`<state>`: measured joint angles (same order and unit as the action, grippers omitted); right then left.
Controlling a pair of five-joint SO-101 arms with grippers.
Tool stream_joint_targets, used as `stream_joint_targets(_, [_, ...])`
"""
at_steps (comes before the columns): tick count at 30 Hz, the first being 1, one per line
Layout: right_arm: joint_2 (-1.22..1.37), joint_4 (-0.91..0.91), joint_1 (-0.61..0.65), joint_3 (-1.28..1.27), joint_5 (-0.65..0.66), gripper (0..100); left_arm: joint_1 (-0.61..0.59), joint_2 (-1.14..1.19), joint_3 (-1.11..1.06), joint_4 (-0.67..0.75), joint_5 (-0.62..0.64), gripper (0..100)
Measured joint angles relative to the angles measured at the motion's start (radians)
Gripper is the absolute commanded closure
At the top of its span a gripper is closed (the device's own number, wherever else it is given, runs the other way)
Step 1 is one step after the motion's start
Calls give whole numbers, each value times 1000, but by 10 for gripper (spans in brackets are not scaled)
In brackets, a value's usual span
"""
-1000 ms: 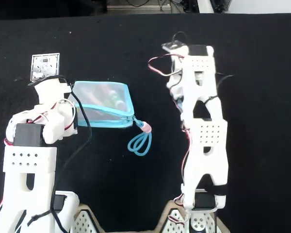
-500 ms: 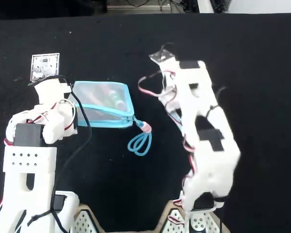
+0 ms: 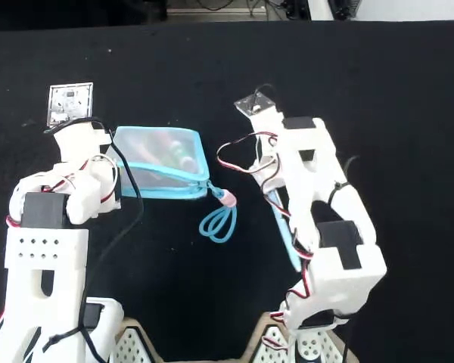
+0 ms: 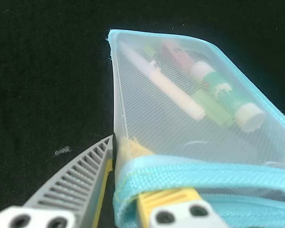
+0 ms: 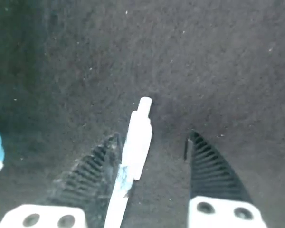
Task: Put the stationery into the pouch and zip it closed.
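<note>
Stationery, a slim white pen [image 4: 166, 88] and a green stick [image 4: 211, 107], lies inside your translucent mesh pouch with turquoise zip trim [image 3: 163, 162], left of centre on the black cloth table [image 3: 408, 113]. Your left gripper [image 4: 121, 145] is clamped on its corner. Your right gripper [image 5: 152, 142] hangs spread nearby, a white-and-blue pen [image 5: 135, 147] against one ribbed finger, with open cloth around.

Hidden under the right arm in the high view, all but a blue sliver of the pen [image 3: 285, 231]; cut off at the right wrist view's edge, one end of it. Cropped in the left wrist view, the pouch [image 4: 171, 123] along its zipper side, with the stationery [image 4: 204, 102] veiled by mesh, yet clear enough to name.
</note>
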<state>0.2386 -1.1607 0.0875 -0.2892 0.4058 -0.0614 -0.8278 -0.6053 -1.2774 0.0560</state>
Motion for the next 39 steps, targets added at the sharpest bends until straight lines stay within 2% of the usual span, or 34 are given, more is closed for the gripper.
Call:
stream_joint_targets(5, [92, 2, 0, 29, 2, 802, 0, 0, 0, 0, 0, 970])
stream_joint_targets(7, [115, 0, 8, 48, 2, 873, 0, 0, 0, 0, 0, 970])
stream_joint_targets(9, [123, 0, 9, 52, 2, 988, 0, 0, 0, 0, 0, 970])
stream_joint_targets(17, [69, -11, 17, 40, 3, 988, 0, 0, 0, 0, 0, 970])
stream_joint_targets(28, [-526, -149, 109, -124, 0, 988, 0, 0, 0, 0, 0, 970])
stream_joint_targets(33, [-813, -149, 189, -129, -107, 988, 0, 0, 0, 0, 0, 970])
stream_joint_targets(39, [-1103, -149, 354, -149, -203, 987, 0, 0, 0, 0, 0, 970])
